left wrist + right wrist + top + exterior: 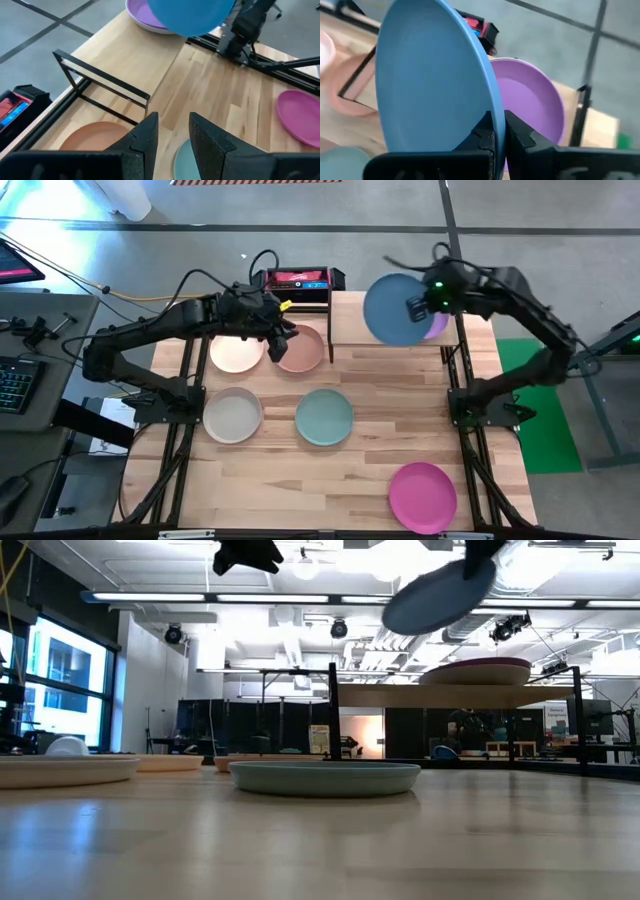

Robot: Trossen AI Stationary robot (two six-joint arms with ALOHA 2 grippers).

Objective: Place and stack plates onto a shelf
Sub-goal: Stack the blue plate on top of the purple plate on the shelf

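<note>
My right gripper (498, 131) is shut on the blue plate (396, 310), holding it tilted in the air above the shelf (385, 338) and the purple plate (530, 107), which rests flat on the shelf. My left gripper (172, 131) is open and empty, high over the terracotta plate (302, 348). The pale pink plate (236, 350), a cream plate (232, 416), the teal-green plate (324, 417) and the magenta plate (422, 496) lie flat on the table. The second cream plate is on the shelf, under the purple plate. My right gripper pinches the blue plate's rim (496, 112) between its two fingers, one on the upper face and one on the underside. The plate is lifted clear and tilted, its far edge (400, 618) dipping lower over the purple plate.
A red and black device (297, 280) sits at the table's far edge beside the shelf. The shelf's left half (350, 330) is bare wood. Black frame rails run along the table's left and right sides (470, 420).
</note>
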